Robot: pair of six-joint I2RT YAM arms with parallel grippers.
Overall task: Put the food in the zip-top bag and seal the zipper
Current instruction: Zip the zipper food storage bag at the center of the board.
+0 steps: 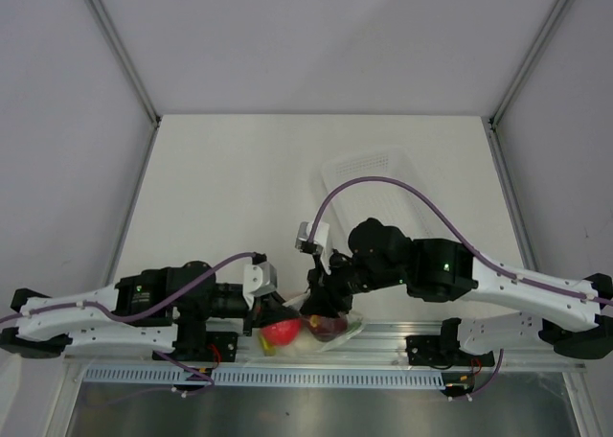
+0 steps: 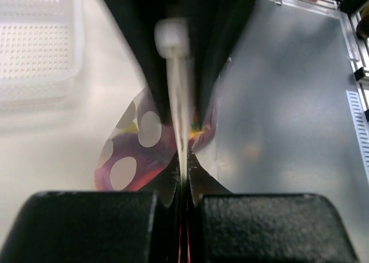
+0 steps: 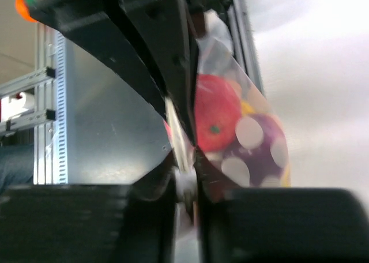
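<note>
While only the left pincer clamps it, the zip-top bag [image 1: 330, 327] is at the near edge of the table [image 1: 220, 188], food [image 3: 216, 119] inside, its long axis running left-right. The left gripper [image 2: 183, 179] clenches the zipper [image 2: 180, 101] edge; the right gripper is opening around it.

Left arm [image 1: 115, 312]: you have it stretched low and inward from its base. Left claw [image 2: 183, 185]: jaws pressed together, pinching the edge of the zip-top bag [image 3: 253, 142]. Right arm [image 1: 508, 282]: extended inward from the opposite side, wrist bent downward. Right claw [image 3: 185, 159]: jaws nearly together, opening around the same edge. The two claws face each other, tip to tip, just apart.
</note>
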